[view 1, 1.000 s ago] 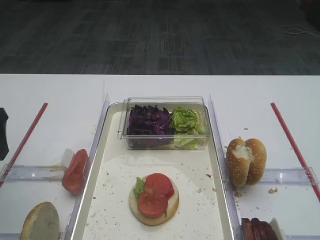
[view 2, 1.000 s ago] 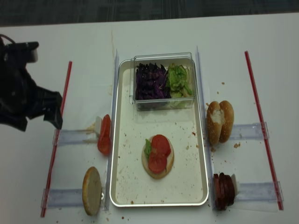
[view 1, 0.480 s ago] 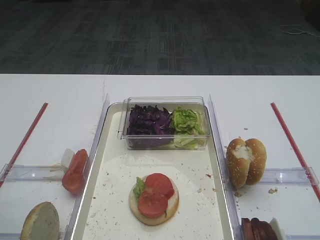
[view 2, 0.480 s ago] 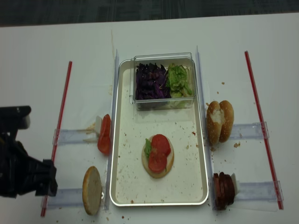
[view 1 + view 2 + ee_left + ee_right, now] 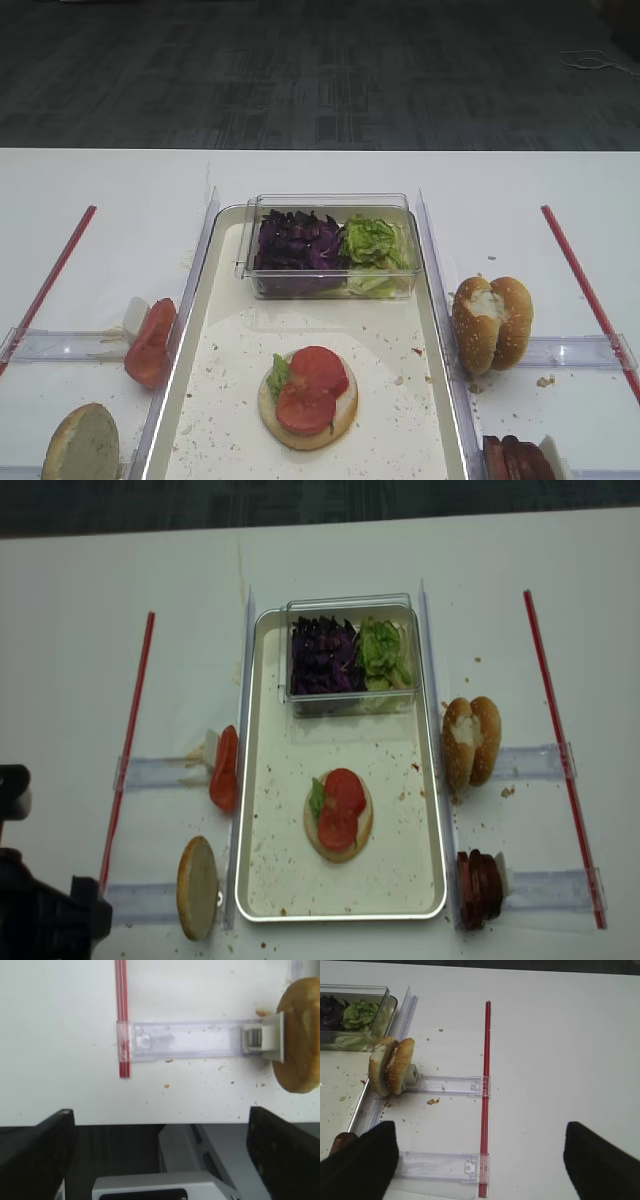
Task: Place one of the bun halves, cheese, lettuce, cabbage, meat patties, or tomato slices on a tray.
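Observation:
The cream tray [image 5: 270,880] [image 5: 200,400] holds a bun half [image 5: 338,815] [image 5: 307,395] topped with lettuce and two tomato slices. Its clear box [image 5: 350,655] contains purple cabbage [image 5: 295,245] and green lettuce [image 5: 375,245]. More bun halves stand right [image 5: 470,740] [image 5: 390,1065] and left [image 5: 197,887] [image 5: 300,1035] of the tray. Tomato slices [image 5: 224,770] lean at the left, meat patties [image 5: 478,885] at the right. Cheese is out of view. My left gripper [image 5: 160,1160] hangs open and empty over the table's near edge. My right gripper [image 5: 480,1162] is open and empty over bare table.
Red strips [image 5: 125,750] [image 5: 560,750] [image 5: 485,1095] run down both sides. Clear plastic rails [image 5: 445,1085] [image 5: 185,1040] hold the ingredients outside the tray. Crumbs dot the tray and table. A grey robot base [image 5: 165,1180] shows below the table's near edge.
The left arm has drawn back from beside the left red strip to the near-left corner, leaving the first high view. The food has not moved.

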`<state>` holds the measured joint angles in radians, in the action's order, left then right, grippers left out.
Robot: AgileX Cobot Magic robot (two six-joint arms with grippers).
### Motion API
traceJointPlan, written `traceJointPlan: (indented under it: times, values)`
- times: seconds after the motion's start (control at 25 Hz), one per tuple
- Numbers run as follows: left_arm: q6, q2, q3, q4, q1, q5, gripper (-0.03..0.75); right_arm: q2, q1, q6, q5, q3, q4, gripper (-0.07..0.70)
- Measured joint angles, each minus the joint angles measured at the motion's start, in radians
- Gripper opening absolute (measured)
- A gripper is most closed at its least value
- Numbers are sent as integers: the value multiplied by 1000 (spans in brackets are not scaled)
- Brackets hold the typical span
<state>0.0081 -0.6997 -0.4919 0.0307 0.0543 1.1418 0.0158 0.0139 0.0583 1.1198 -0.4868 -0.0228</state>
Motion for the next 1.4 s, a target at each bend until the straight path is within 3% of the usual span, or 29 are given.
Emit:
traceJointPlan:
  times: [0.72, 1.4]
  values:
    - [-8, 693, 0, 0, 0, 30, 670, 0, 0, -2, -2, 0, 0, 693]
    - [-8, 716, 0, 2, 0, 37, 670, 0, 0, -2, 0, 0, 2, 693]
